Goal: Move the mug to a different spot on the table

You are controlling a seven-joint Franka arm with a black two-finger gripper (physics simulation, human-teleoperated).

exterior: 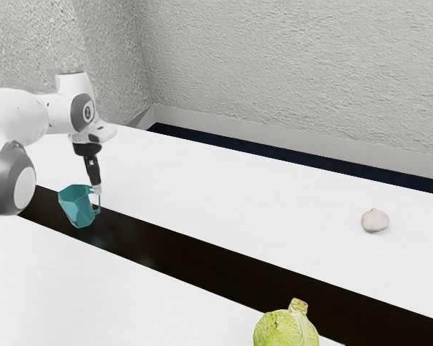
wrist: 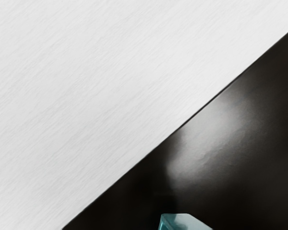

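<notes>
The claw [exterior: 97, 190] points straight down with its fingers drawn close together, just above the handle of the teal mug [exterior: 79, 204]. The mug stands upright directly under and just beside the claw. It seems to be on the dark strip [exterior: 202, 267] that runs across the bench [exterior: 224, 194]. In the wrist view a teal corner of the mug [wrist: 182, 222] sits right under the hand, on that dark strip [wrist: 240, 158], with the white bench [wrist: 86, 96] beyond.

The grip looks like the main risk. The claw has not taken the mug yet, so the weight rests on the table. Once it is gripped, a quick swing or a sudden stop could turn the mug between the fingers or let it slip out. If it tilts once lifted, setting it down as it hangs would land it on an edge of its base, and it could tip over or roll. A slow carry and a gentle lowering look safer.

Close to the claw nothing blocks the way. Well away from the claw, across the white bench, lies a garlic bulb [exterior: 374, 220]. A green cabbage [exterior: 286, 330] sits on the near side of the dark strip, also well apart. Both are easy to avoid if the new spot is chosen short of them.
</notes>
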